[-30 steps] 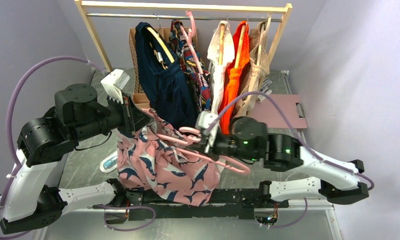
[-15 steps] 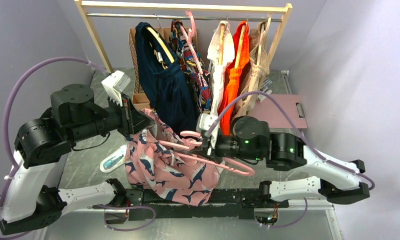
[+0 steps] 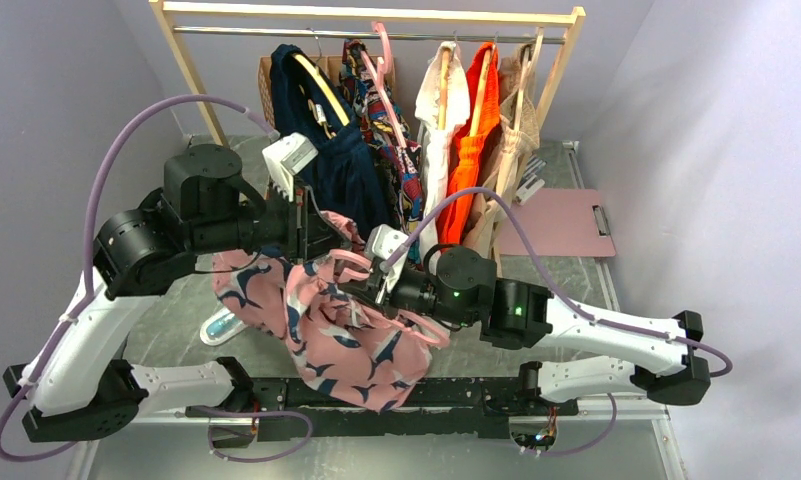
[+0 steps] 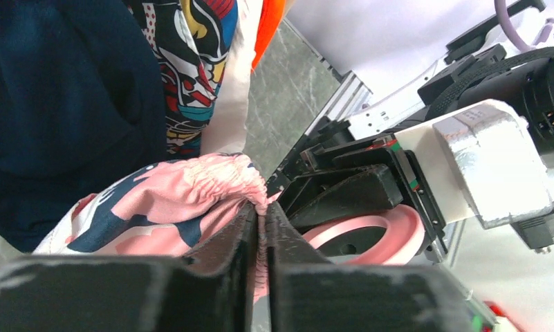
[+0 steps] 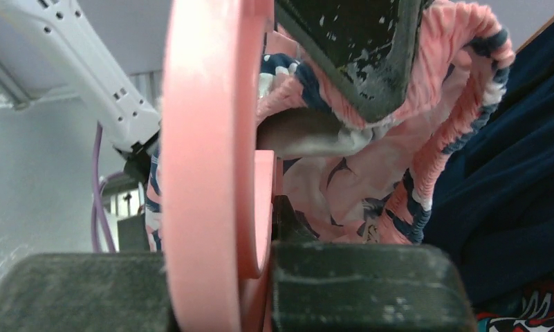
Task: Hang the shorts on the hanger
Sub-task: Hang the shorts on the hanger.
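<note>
As seen from above, shows the shorts (image 3: 328, 322) lifted clear of the table (image 3: 576, 277) and slung between the two arms, with most of the pink fabric sagging toward the near edge. Pinches the gathered waistband in the left gripper (image 4: 260, 216), fingers clenched flat together on the elastic and on nothing else. Clamps the hanger (image 5: 206, 138) in the right gripper (image 5: 225, 277), likewise closed tight, with the pink plastic rising edge-on from between its fingers. Note the relation that governs the coming move: waistband just beyond the right fingertips, above and to the right of the hanger in the right wrist view, close beside the plastic but not clearly over it. Note also the hanger's long axis, running from the hook beside the left fingers back and down toward the right arm, with one shoulder poking out to the right of the cloth. Judged mid-threading; cannot tell under the folds whether a shoulder already sits inside the waist opening. Calls, probably, for drawing the elastic along that axis with the left arm, already on the fabric. Risks the band sliding off the notched end.
</note>
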Controlling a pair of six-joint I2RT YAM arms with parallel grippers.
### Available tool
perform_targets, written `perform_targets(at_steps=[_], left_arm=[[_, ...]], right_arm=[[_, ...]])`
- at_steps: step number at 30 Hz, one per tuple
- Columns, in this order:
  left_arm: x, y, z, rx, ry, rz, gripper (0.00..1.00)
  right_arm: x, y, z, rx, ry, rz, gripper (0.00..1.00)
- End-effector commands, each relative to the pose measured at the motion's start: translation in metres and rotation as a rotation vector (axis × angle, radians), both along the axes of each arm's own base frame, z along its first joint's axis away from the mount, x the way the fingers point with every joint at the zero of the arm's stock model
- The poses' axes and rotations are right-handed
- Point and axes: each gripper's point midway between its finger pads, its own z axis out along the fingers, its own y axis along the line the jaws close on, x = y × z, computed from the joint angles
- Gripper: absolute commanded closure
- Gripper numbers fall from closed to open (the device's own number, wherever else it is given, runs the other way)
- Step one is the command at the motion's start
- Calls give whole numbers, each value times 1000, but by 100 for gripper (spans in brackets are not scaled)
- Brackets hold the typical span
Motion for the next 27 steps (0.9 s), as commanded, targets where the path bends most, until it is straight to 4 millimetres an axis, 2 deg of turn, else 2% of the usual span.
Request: perform_targets(at_steps=[1,6,7,8,10,17,21,24,27], left_arm=[[-4,-4,24,-63,-60,-43,82],[-10,20,51,-106,-134,20,38],[-14,27,59,-128,-154,28,18],[-17,32,66,-145,-172,32,10],[-24,40,79,-184,-207,36,2],[-44,70,112,-302,-305,71,2],[-55,109,128,-408,-386,174,7],[-53,136,118,-438,-409,294,14],[-42,147,92,-388,-379,383,18]], right_arm=[[8,5,56,265,-51,-45,100],[6,-9,64,341,-39,-53,100],[5,-14,68,372,-34,-56,100],[4,-19,77,417,-36,-60,100],[4,-25,73,451,-29,-65,100],[-1,-46,101,587,-46,-60,100],[-9,-58,130,626,-69,-28,100],[-14,-66,144,631,-68,-13,100],[-14,-71,143,617,-52,-17,100]])
